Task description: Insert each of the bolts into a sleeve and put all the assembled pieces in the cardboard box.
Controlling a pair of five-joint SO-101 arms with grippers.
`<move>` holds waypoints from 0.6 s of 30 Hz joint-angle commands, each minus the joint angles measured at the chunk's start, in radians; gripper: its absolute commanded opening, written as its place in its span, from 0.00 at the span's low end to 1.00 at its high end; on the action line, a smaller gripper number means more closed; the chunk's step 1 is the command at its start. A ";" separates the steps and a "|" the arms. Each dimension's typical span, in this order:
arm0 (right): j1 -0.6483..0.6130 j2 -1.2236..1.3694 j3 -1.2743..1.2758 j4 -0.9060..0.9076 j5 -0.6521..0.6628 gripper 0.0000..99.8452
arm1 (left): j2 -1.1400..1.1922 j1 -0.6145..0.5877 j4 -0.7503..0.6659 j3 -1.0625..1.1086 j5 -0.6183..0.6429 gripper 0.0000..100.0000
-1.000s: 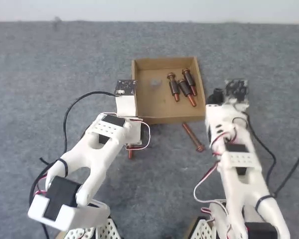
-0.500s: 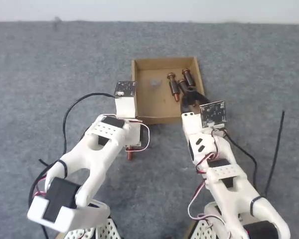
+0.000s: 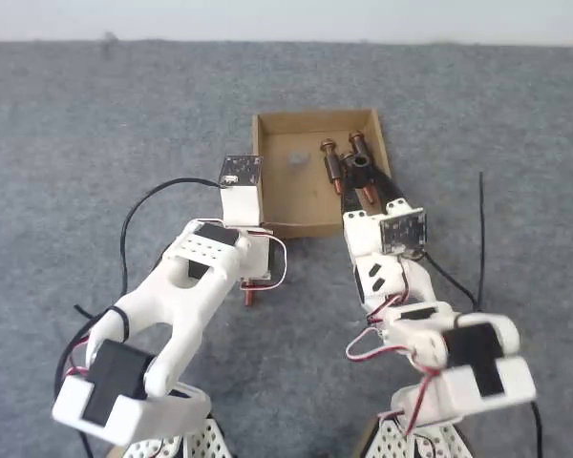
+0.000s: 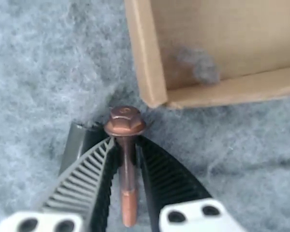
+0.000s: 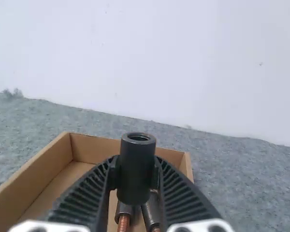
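Two parts held: left gripper clamps a bolt by the cardboard box corner, right gripper a sleeve. We should line tip to bore before pushing.

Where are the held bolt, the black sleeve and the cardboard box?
bolt point(image 4: 125, 121), left wrist view, on its hexagonal head.
sleeve point(image 5: 137, 169), right wrist view, on its side wall.
cardboard box point(image 3: 304, 200), high view, on its bare floor.

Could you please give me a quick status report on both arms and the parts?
Left gripper shut on bolt, beside cardboard box corner. Right gripper shut on sleeve, upright over box. Assembled pieces lie in box below sleeve.
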 commanded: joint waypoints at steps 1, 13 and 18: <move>-0.002 0.054 -0.008 -0.183 0.015 0.01 | -0.060 -0.023 -0.048 0.001 -0.008 0.01; -0.004 0.128 0.236 -0.513 0.011 0.01 | -0.060 -0.031 -0.049 -0.002 -0.008 0.01; -0.033 0.079 0.299 -0.513 0.009 0.01 | -0.060 -0.031 -0.049 -0.001 -0.008 0.01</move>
